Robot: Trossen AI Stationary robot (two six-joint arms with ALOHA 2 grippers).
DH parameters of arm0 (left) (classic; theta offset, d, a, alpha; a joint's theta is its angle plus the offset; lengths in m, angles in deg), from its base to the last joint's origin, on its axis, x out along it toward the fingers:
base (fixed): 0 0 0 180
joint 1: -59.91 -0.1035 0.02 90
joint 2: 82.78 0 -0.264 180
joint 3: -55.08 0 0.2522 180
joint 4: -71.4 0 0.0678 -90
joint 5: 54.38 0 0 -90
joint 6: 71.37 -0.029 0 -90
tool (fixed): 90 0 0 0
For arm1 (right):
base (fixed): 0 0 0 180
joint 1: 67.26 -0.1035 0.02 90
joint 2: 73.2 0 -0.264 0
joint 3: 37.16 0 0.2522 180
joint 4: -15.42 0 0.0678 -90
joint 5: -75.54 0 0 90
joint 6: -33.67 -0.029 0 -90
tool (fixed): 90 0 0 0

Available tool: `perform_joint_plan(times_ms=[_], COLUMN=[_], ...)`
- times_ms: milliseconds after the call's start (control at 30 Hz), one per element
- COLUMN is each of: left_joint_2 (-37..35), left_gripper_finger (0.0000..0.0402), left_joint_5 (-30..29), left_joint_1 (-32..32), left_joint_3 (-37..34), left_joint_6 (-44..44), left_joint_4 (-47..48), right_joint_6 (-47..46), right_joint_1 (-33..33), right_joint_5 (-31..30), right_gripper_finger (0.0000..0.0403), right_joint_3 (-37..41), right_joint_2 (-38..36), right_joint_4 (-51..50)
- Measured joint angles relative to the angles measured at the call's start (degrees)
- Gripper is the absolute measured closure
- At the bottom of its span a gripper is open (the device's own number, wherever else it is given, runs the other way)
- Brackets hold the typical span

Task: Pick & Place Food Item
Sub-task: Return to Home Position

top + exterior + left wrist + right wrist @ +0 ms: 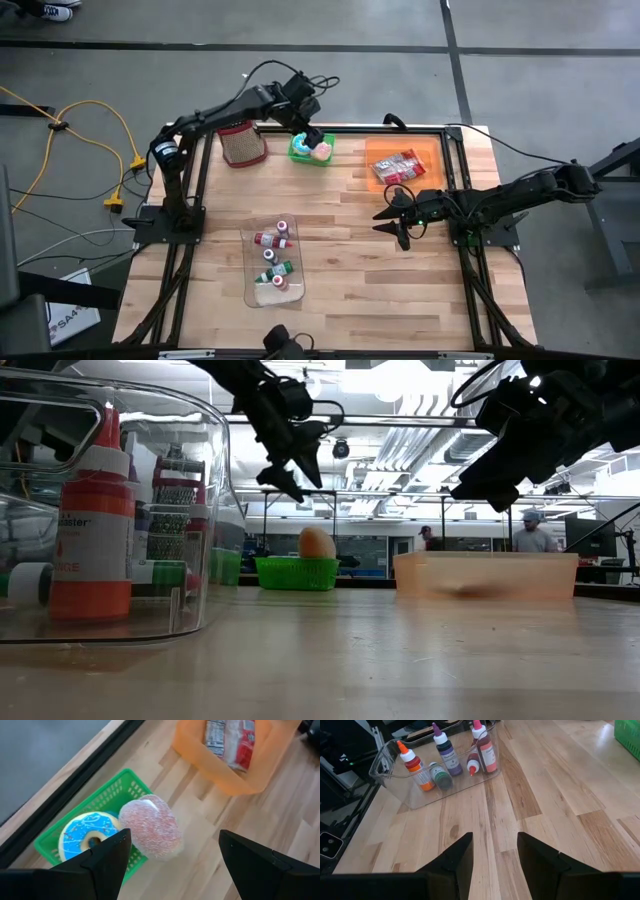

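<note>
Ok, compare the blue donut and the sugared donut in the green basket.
The blue donut has blue icing with sprinkles; the sugared donut is pale pink and grainy. The blue donut lies low inside the green basket with its hole showing; the sugared donut stands up above the rim, hole hidden. Both sit in that basket under the open left gripper; the right gripper hangs mid-table.
</note>
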Motion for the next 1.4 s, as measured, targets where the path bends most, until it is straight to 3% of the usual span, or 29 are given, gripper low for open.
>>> perform_joint_plan(times_ms=[200, 467, 1000, 1200, 1400], left_joint_2=[-0.6, -4.7, -7.1, -7.1, -7.1], left_gripper_finger=[0.0107, 0.0107, 0.0107, 0.0107, 0.0107], left_joint_5=[-0.9, -7.8, -16.6, -16.8, -16.9], left_joint_1=[2.5, 6.9, 24.4, 28.9, 29.6], left_joint_3=[0.0, 0.0, -0.3, -0.3, -0.3], left_joint_6=[-2.3, -4.5, -3.9, -3.6, -2.3], left_joint_4=[1.3, 7.0, 9.4, 9.1, 9.0], right_joint_6=[0.0, 0.0, 0.0, 0.0, 0.0], right_joint_1=[0.0, 0.0, 0.0, 0.0, 0.0], right_joint_5=[0.0, 0.0, 0.0, 0.0, 0.0], right_gripper_finger=[0.0261, 0.0261, 0.0261, 0.0261, 0.0261], right_joint_3=[0.0, 0.0, 0.0, 0.0, 0.0], right_joint_2=[0.0, 0.0, 0.0, 0.0, 0.0], right_joint_4=[0.0, 0.0, 0.0, 0.0, 0.0])
